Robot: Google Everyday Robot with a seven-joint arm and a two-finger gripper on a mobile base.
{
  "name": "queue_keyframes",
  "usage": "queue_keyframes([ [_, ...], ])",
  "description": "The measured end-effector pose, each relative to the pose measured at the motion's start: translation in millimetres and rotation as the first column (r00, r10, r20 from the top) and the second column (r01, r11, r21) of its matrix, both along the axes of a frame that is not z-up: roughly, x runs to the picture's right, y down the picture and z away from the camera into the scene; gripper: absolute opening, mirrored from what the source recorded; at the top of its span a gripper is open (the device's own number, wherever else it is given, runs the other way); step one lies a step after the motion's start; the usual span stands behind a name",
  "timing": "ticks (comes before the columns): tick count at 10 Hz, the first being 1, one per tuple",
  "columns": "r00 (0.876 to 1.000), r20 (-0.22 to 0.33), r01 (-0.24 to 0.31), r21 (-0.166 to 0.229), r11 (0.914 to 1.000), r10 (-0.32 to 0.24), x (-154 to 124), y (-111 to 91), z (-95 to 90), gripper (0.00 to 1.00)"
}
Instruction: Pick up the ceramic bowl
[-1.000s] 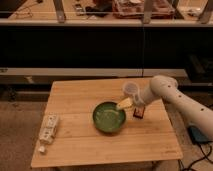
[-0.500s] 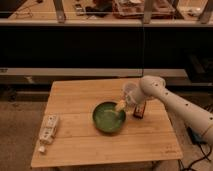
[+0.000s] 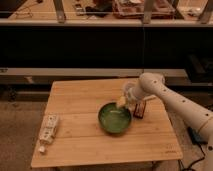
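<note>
The ceramic bowl (image 3: 114,118) is round, shallow and glossy green with a darker rim. It sits on the wooden table (image 3: 80,100), right of the middle. My white arm (image 3: 172,100) reaches in from the right. My gripper (image 3: 123,102) is at the bowl's far right rim, right above it. Whether it touches the rim I cannot tell.
A small dark red-brown object (image 3: 140,108) stands just right of the bowl, under my arm. A white power strip lies near the table's left edge. A dark shelf unit (image 3: 100,45) runs behind the table.
My arm has moved a little, bringing the gripper lower at the bowl's far right rim. The bowl has moved a little to the right.
</note>
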State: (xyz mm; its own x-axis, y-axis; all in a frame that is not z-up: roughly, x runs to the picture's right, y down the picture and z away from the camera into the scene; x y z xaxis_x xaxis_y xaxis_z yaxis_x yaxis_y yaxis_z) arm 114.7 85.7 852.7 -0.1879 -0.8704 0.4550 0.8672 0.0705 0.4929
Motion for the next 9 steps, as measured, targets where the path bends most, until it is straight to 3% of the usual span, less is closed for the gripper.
queue_keyframes([
  [2, 1.000, 0.014, 0.007, 0.035, 0.9994, -0.007, 4, -15, -14.7, 0.53],
  [4, 1.000, 0.005, 0.022, 0.050, 0.9985, -0.023, 14, -18, -18.9, 0.53],
  [9, 0.996, -0.055, 0.070, 0.006, 0.9976, -0.069, 50, 14, -5.6, 0.53],
])
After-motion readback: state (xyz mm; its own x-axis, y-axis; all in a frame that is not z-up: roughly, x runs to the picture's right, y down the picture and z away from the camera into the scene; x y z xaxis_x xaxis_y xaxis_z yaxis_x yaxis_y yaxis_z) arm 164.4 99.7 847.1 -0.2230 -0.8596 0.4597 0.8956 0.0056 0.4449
